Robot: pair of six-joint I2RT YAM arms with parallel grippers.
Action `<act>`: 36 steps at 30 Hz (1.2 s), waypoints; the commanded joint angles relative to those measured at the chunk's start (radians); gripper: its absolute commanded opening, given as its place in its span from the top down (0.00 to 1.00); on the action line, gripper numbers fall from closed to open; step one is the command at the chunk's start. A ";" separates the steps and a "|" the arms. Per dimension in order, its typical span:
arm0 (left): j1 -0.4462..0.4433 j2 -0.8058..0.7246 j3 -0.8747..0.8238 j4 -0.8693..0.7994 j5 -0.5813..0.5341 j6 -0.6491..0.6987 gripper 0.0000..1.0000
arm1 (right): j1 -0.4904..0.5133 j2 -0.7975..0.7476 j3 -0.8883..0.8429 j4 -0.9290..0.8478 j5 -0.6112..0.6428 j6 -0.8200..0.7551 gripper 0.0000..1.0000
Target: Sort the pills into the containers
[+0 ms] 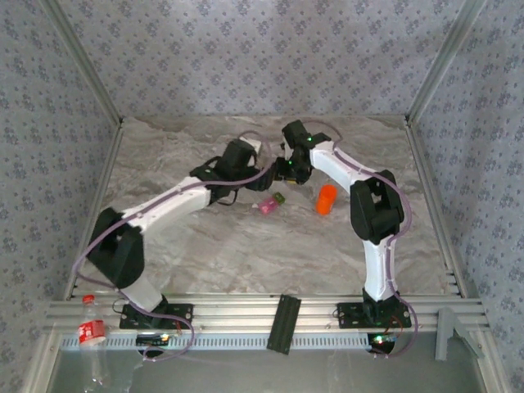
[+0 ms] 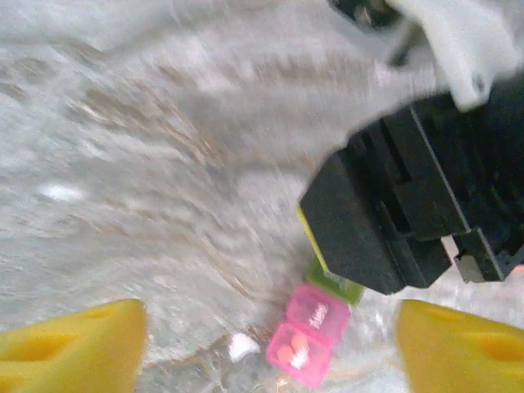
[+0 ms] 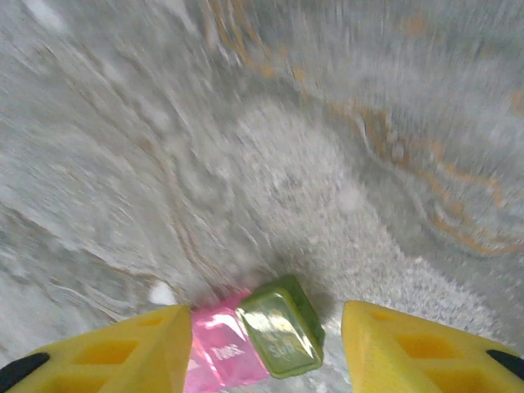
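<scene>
The containers (image 1: 270, 203), a joined pink and olive-green pair, lie at mid-table. In the left wrist view the pink compartment (image 2: 301, 352) is shut, and inside it are pills (image 2: 293, 354), orange and white. One white mark shows in the marbled table just left of it. My left gripper (image 2: 268, 348) hovers above them, open wide, its yellow fingertips (image 2: 74, 344) far apart. The right arm's black body hides part of the green compartment (image 2: 340, 288). My right gripper (image 3: 266, 352) is open. The shut green lid (image 3: 282, 332) and pink lid (image 3: 219, 354) lie between its fingers.
An orange cylindrical bottle (image 1: 327, 199) stands right of the containers. A plastic bottle with a red label (image 1: 92, 332) lies at the near-left rail, and a black bracket (image 1: 284, 322) sits on the front rail. Patterned walls enclose the marbled table (image 1: 205, 254).
</scene>
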 commanded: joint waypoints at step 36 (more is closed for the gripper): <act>0.557 -0.350 -0.988 0.991 -0.246 0.271 0.00 | -0.470 -0.822 -1.169 0.970 0.679 -0.209 0.00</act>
